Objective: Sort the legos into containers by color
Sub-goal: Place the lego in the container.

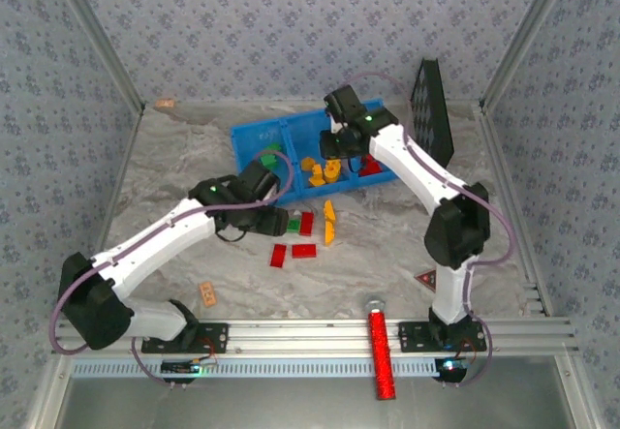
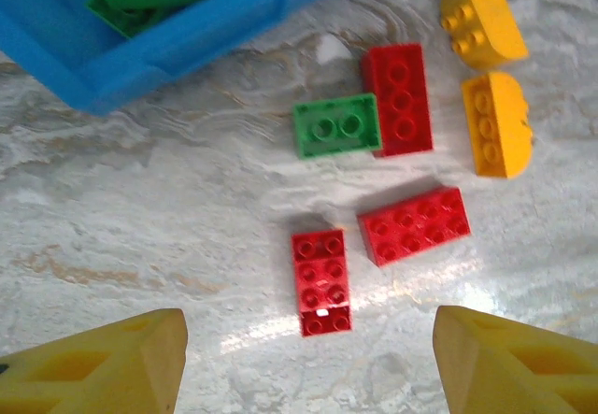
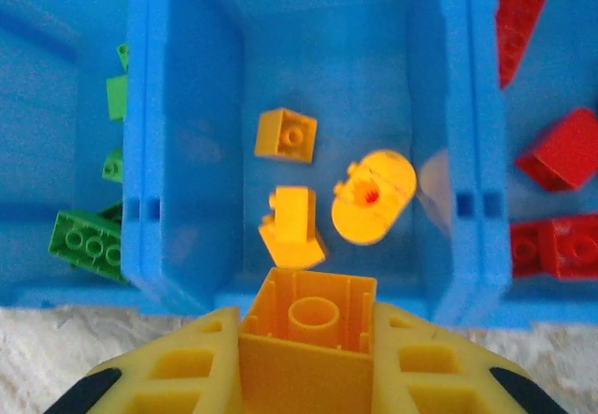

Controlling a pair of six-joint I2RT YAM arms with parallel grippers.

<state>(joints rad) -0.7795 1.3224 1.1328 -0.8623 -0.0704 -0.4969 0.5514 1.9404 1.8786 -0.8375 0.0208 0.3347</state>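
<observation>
Legos (image 2: 414, 225) loose on the marble table (image 2: 140, 227), per your left wrist camera: three red bricks, one green brick (image 2: 336, 126) touching the long side of a red brick (image 2: 399, 99), and two orange-yellow curved pieces (image 2: 495, 122) to their right. All lie just outside the near wall of the blue tray (image 2: 140, 49).

Your left gripper (image 2: 308, 349) hangs above this cluster, jaws standing well apart, nothing between the yellow fingers (image 2: 103, 367).

Your right gripper (image 3: 306, 363) is clamped on an orange-yellow brick (image 3: 308, 316), its hollow underside toward the wrist camera, held over the near edge of the tray's middle compartment (image 3: 327, 59). That compartment holds three orange-yellow pieces: a small square one (image 3: 285, 135), a sloped one (image 3: 294, 230) and a round one (image 3: 374, 197). Green bricks (image 3: 89, 241) lie in the left compartment, red bricks (image 3: 561, 152) in the right one.

Also noted from above: black studded board (image 1: 431, 109) standing at the far right, tan block (image 1: 207, 293) near your left arm, red glittery cylinder (image 1: 381, 352) lying across the front rail.
</observation>
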